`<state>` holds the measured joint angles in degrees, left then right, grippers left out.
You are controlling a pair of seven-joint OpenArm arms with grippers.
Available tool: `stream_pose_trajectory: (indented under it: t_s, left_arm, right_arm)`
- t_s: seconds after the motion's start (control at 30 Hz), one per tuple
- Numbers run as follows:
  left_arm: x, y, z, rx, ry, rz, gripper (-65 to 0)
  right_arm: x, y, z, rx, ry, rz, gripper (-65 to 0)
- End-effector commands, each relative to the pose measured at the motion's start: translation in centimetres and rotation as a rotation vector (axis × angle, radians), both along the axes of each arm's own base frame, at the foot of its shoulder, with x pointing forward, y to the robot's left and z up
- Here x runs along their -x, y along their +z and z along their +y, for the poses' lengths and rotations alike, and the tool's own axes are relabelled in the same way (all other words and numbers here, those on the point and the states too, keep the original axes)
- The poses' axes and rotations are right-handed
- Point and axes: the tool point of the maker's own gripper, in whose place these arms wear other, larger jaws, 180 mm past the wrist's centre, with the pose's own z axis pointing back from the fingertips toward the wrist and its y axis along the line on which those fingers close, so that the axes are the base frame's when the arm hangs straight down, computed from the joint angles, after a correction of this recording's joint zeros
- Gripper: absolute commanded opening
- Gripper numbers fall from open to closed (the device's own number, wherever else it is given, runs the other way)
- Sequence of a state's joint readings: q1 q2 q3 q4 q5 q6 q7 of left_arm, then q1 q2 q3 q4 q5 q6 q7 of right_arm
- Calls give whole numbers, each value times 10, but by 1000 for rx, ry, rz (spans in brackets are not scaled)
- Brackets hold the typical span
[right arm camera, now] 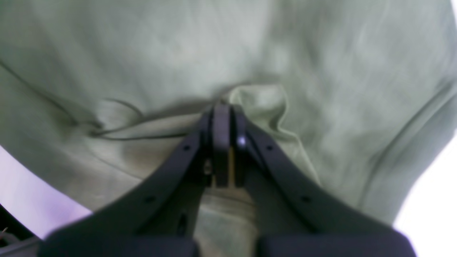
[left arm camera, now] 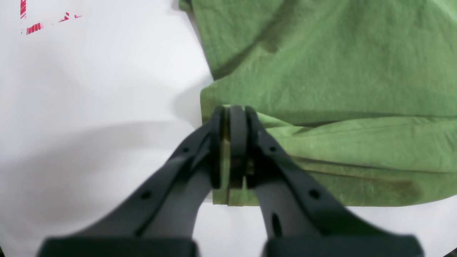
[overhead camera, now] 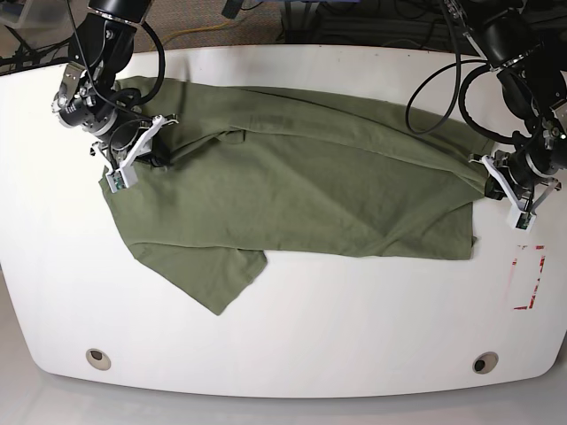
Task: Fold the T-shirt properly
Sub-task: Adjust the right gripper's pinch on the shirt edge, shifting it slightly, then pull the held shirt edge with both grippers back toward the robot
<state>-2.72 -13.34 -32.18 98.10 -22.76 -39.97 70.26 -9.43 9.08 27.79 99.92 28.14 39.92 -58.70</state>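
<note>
Both arms grip the green T-shirt [overhead camera: 301, 168] at its two ends on the white surface [overhead camera: 292, 336].

The T-shirt lies spread and wrinkled across the far half of the surface, with one sleeve pointing toward the near edge on the base view's left part. The left end effector [left arm camera: 232, 114] is clenched on a folded edge of the cloth at the shirt's end near the red marking [overhead camera: 528, 279]; a thin strip of green fabric shows between its closed jaws. The right end effector [right arm camera: 223, 109] is also clenched, pinching a small raised fold of the cloth at the other end of the shirt, with fabric all around it. In the base view the two end effectors are well apart, one at each side of the garment.
</note>
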Motion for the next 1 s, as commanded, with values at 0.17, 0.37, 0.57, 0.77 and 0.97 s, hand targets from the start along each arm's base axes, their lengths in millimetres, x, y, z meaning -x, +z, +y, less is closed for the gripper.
stream_pose_trajectory:
  t_s: [0.17,0.37,0.57,0.77,0.97]
  left_arm:
    - [-21,26,3,-4,1,-91,-650]
    - [-19,15,4,20,10,-60,-650]
    - [-26,12,4,55,13,-96,-650]
    - [-26,-2,4,90,21,-68,-649]
    - [-28,-9,5,103,31,-68,-649]
  right_arm:
    - [-23,32,-3,21,8,-118,-650]
    - [-37,36,-4,11,4,-135,-650]
    - [-50,31,-5,-23,-10,-124,-650]
    - [-66,32,-5,-50,-19,-132,-650]
    - [-78,26,-6,-83,-32,-112,-650]
